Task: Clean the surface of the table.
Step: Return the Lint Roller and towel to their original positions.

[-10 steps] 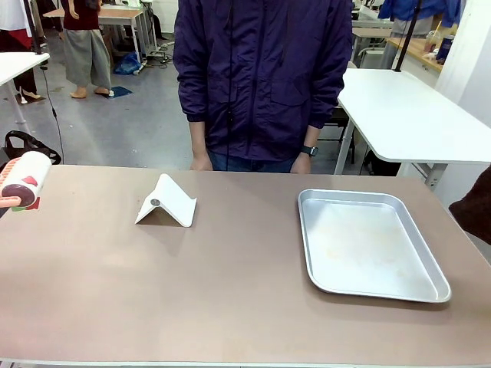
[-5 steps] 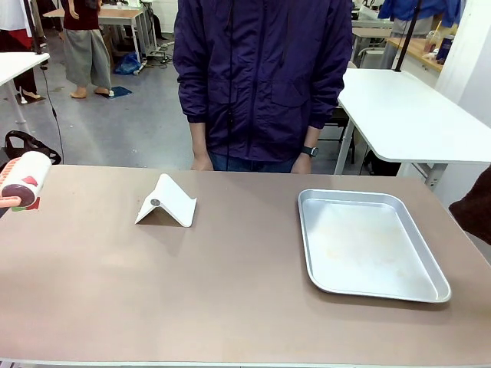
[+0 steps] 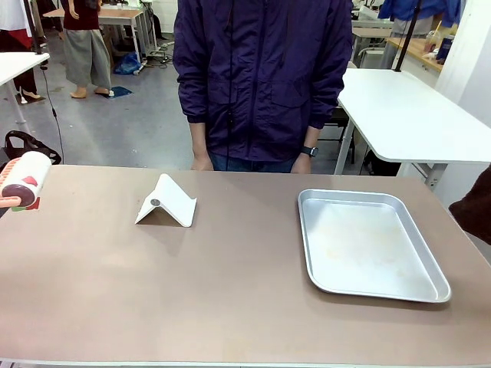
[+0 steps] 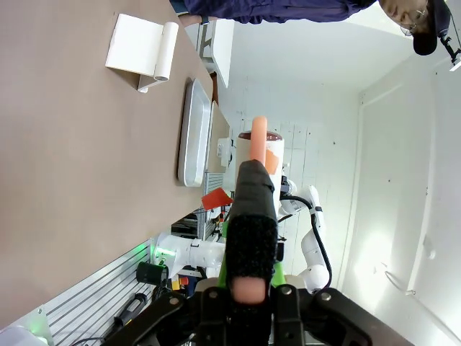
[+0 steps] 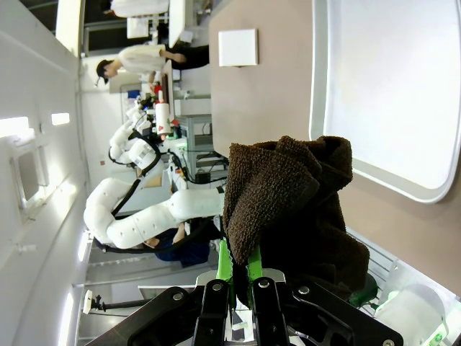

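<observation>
The taupe-brown table (image 3: 230, 291) spreads across the front view and also runs along the left wrist view as the table (image 4: 65, 144). My left gripper (image 4: 253, 189) is shut on the peach handle of a white roller (image 4: 262, 150). That roller (image 3: 24, 181) hangs just above the table's far left edge. My right gripper (image 5: 242, 271) is shut on a dark brown cloth (image 5: 288, 209), which covers its fingertips. A corner of the cloth (image 3: 472, 205) shows at the right edge, over the table's right end.
A white folded stand (image 3: 166, 202) sits left of centre at the back. A shallow silver tray (image 3: 322, 277) lies on the right half. A person in a dark jacket (image 3: 261, 77) stands at the far edge, hands by the tabletop. A white table (image 3: 406, 115) stands behind on the right.
</observation>
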`<action>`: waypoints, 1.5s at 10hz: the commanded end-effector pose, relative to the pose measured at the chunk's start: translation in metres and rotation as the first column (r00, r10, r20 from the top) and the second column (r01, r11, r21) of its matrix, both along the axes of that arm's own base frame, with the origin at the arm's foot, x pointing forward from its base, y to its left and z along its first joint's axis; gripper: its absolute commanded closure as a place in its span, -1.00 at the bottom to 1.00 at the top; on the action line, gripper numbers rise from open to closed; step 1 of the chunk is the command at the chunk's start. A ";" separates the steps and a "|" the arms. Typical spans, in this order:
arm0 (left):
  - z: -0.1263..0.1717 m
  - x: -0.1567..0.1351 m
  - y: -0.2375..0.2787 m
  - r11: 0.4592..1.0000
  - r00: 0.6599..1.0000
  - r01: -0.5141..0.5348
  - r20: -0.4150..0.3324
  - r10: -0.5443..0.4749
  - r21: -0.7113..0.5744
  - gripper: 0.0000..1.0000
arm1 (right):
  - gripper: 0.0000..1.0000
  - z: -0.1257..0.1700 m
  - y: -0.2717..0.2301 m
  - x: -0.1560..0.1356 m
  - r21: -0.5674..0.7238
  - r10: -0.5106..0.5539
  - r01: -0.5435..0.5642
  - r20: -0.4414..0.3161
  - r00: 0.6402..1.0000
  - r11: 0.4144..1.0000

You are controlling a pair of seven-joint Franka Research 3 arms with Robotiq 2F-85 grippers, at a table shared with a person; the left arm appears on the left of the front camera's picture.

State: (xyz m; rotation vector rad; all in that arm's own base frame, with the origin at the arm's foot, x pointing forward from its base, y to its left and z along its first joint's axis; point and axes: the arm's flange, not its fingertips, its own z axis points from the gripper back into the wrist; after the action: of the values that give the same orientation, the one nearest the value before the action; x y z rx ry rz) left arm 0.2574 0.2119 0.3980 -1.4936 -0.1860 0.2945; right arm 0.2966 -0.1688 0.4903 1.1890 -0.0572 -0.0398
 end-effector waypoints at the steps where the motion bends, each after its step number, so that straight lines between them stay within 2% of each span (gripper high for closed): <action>1: 0.004 0.006 -0.005 1.000 1.000 0.020 0.000 -0.020 0.003 0.58 | 0.82 0.012 0.025 0.000 -0.012 -0.005 0.006 0.017 1.000 1.000; 3: 0.014 0.028 -0.021 0.998 0.998 0.064 -0.019 -0.064 0.029 0.58 | 0.82 0.022 0.064 0.012 -0.039 0.020 -0.018 0.046 0.999 0.999; 6: 0.027 0.067 -0.044 0.990 0.993 0.109 -0.050 -0.105 0.086 0.58 | 0.82 0.022 0.123 0.039 -0.094 0.085 -0.082 0.022 0.996 0.992; 11: 0.035 0.158 -0.102 0.956 0.973 0.222 -0.103 -0.205 0.194 0.58 | 0.82 0.015 0.226 0.067 -0.149 0.096 -0.086 0.063 0.993 0.985; 15: 0.036 0.224 -0.139 0.929 0.978 0.202 -0.105 -0.178 0.311 0.58 | 0.82 -0.010 0.293 0.086 -0.105 0.081 -0.076 0.040 0.996 0.992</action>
State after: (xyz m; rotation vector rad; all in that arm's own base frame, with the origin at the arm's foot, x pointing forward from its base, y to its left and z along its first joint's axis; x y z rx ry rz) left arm 0.4682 0.0772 0.4269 -1.1737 -0.0230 0.1294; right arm 0.3726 0.1086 0.4814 1.0520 -0.0372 0.0949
